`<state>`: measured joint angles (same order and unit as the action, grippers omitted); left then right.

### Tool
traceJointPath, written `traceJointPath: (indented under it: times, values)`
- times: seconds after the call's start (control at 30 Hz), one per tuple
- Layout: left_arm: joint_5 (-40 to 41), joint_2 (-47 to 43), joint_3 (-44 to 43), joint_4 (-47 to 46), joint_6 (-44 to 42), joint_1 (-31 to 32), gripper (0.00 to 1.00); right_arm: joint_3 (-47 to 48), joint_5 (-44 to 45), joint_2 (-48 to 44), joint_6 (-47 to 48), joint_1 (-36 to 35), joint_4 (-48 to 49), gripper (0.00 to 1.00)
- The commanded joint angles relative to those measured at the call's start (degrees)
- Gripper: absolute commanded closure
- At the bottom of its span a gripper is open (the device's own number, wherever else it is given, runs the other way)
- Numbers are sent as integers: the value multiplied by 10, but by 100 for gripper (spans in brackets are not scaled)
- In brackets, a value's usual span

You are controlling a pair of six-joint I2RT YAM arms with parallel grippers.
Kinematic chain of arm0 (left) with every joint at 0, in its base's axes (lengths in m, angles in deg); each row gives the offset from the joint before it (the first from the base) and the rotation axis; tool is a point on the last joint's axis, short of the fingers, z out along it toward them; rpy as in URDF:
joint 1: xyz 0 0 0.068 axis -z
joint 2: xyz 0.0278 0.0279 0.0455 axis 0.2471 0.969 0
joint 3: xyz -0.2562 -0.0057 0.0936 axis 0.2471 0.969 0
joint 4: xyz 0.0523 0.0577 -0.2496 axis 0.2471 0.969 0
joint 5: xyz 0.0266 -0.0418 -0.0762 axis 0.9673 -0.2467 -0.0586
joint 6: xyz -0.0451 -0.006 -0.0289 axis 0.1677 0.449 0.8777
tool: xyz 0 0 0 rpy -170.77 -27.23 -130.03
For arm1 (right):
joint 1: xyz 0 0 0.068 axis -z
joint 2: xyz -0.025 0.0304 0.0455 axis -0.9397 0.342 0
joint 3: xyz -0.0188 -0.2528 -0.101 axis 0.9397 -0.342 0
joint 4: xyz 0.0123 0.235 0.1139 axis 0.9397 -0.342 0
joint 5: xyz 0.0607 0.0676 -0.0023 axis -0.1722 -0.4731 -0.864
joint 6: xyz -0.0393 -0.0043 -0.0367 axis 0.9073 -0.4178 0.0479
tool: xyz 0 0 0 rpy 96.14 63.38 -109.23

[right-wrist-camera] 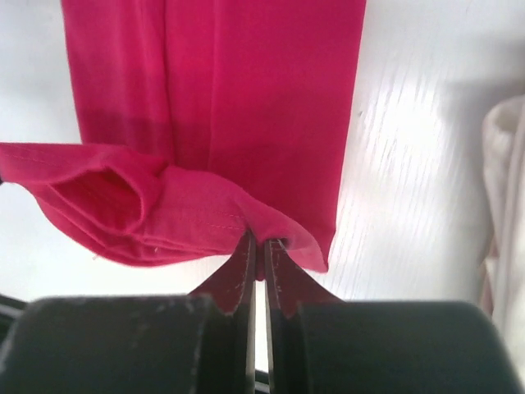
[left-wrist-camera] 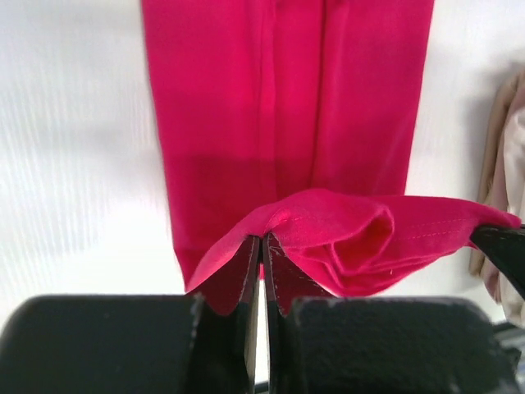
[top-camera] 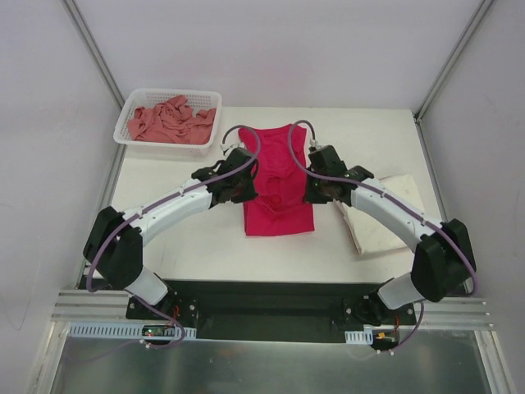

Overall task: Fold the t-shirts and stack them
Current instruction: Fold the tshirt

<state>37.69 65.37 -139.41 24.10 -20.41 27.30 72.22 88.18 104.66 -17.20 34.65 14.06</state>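
A magenta shirt [top-camera: 277, 215] is seen folded into a long strip at the middle of the table [top-camera: 189, 238]. One end is raised above the strip. One corner is pinched in the closed left gripper [left-wrist-camera: 261, 246], the other in the closed right gripper [right-wrist-camera: 258, 246]. A folded cream shirt [top-camera: 400, 195] is laid to the right. A salmon shirt [top-camera: 172, 121] is heaped in the basket [top-camera: 176, 93].

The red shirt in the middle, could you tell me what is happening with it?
The red shirt is mid-fold. The left tool and right tool each pinch its lifted edge above the rest, lying flat on the table. A cream shirt lies to the right; pink cloth sits in the basket.
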Motion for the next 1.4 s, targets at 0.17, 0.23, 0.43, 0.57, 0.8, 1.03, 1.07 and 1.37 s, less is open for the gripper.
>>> traceJointPath:
  times: [0.17,0.23,0.43,0.57,0.8,1.03,1.07,1.37]
  values:
    - [-31,88,-95,-4,-79,-69,100,129,-75,128,65,58,8,98]
    - [-38,105,-105,-4,-85,-83,100,149,-85,153,69,69,8,97]
    - [-55,149,-127,-4,-89,-109,100,181,-109,206,77,92,13,95]
    - [-74,185,-147,-4,-104,-122,100,194,-122,241,71,106,22,94]
    - [-127,237,-192,-1,-119,-138,67,236,-144,308,63,124,12,52]
    - [-121,108,-119,-1,-106,-134,1,193,-191,223,65,129,24,3]
    - [-120,93,-94,-1,-104,-131,1,174,-192,203,62,127,33,3]
    - [-120,-45,74,-11,-46,-64,1,-59,-135,-13,19,81,90,3]
